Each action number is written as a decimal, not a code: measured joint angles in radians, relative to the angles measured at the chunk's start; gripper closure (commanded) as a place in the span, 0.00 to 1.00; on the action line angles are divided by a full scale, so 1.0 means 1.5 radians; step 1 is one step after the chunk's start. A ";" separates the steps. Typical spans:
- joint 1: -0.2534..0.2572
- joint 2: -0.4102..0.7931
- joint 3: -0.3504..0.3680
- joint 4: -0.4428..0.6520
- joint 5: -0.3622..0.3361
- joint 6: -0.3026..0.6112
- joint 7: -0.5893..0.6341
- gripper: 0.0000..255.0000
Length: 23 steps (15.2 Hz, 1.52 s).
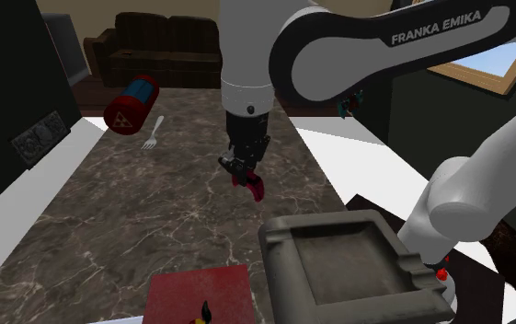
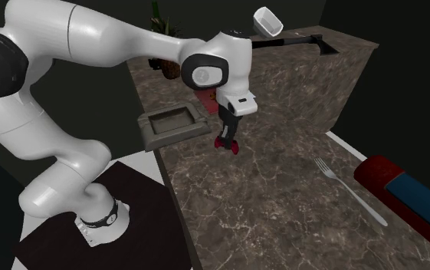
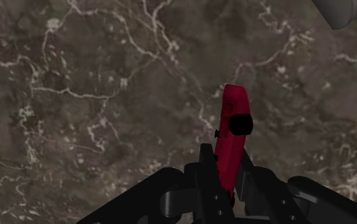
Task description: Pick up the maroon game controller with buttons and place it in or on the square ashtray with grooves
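The maroon game controller (image 1: 252, 188) with a black stick sits clamped between the fingers of my black gripper (image 1: 240, 171), which is shut on it. It points down from the fingertips over the dark marble counter (image 1: 136, 221); whether it touches the counter I cannot tell. In the second exterior view the gripper (image 2: 227, 136) and controller (image 2: 228, 145) stand just right of the square grey ashtray (image 2: 151, 132). In the shoulder view the grooved ashtray (image 1: 280, 237) lies nearer the camera, to the lower right of the gripper. The wrist view shows the controller (image 3: 233, 121) clasped in the gripper (image 3: 224, 167).
A red and blue cylinder (image 1: 132, 101) and a white fork (image 1: 154, 133) lie at the counter's far end. A red mat (image 1: 200, 293) sits beside the ashtray. In the second exterior view a hatchet (image 2: 305, 40) and a white cup (image 2: 268, 21) rest behind the arm.
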 measured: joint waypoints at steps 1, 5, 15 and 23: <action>0.000 -0.002 -0.002 0.005 0.001 -0.007 -0.002 1.00; -0.001 -0.004 -0.005 0.037 0.000 -0.041 -0.002 1.00; -0.005 -0.006 -0.013 0.126 -0.003 -0.131 -0.005 1.00; -0.006 -0.005 -0.015 0.192 -0.005 -0.197 -0.001 1.00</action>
